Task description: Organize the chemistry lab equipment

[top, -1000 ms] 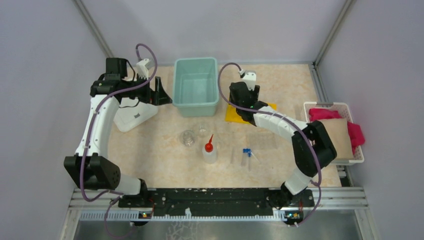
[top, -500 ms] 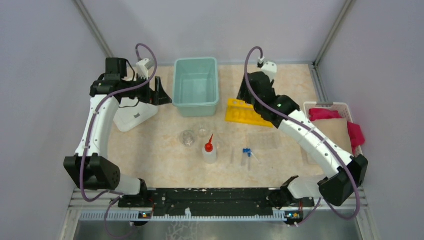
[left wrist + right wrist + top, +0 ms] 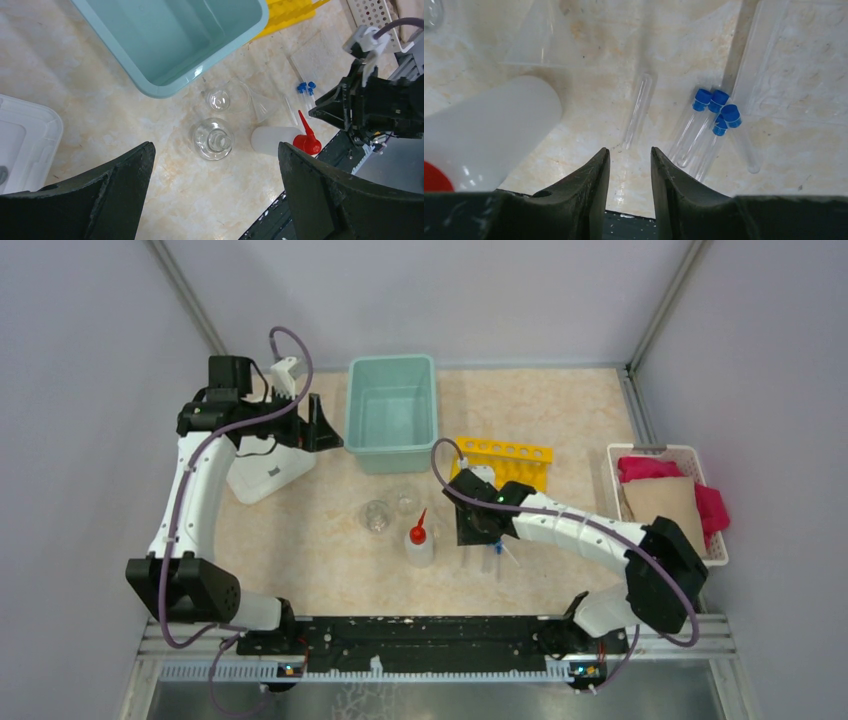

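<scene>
Right gripper (image 3: 629, 152), jaws narrowly parted and empty, just behind a slim clear capless tube (image 3: 639, 105), sharp only in its wrist view; left gripper (image 3: 215, 147) gapes wide.

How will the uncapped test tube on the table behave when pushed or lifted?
The uncapped test tube lies flat on its round side, so it would probably roll if pushed. It looks thin, clear and smooth: likely light, slippery, fragile.

squeeze bottle (image 3: 489, 132), capped tubes (image 3: 704, 127) flanking lone tube (image 3: 638, 107)
</scene>
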`<state>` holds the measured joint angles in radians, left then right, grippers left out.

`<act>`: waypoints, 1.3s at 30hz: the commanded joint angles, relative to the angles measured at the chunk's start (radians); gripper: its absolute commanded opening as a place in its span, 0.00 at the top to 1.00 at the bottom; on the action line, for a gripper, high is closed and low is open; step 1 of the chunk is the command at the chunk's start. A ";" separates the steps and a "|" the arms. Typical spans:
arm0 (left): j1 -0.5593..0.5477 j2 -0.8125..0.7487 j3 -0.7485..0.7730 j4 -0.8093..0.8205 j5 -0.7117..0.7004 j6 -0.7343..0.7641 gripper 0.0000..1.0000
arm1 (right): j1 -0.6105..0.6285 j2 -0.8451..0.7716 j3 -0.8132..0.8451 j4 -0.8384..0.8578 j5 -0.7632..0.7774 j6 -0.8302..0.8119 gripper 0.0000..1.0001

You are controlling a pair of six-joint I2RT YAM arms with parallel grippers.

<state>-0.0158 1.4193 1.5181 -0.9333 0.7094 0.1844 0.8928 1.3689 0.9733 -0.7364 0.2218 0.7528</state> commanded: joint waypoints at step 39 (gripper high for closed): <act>-0.002 -0.069 0.003 -0.007 0.175 0.041 0.01 | 0.000 -0.427 -0.154 0.305 -0.014 -0.193 1.00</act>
<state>-0.0162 1.3750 1.5185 -0.9451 0.8204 0.2024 0.8928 1.0904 0.8223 -0.5354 0.2070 0.6460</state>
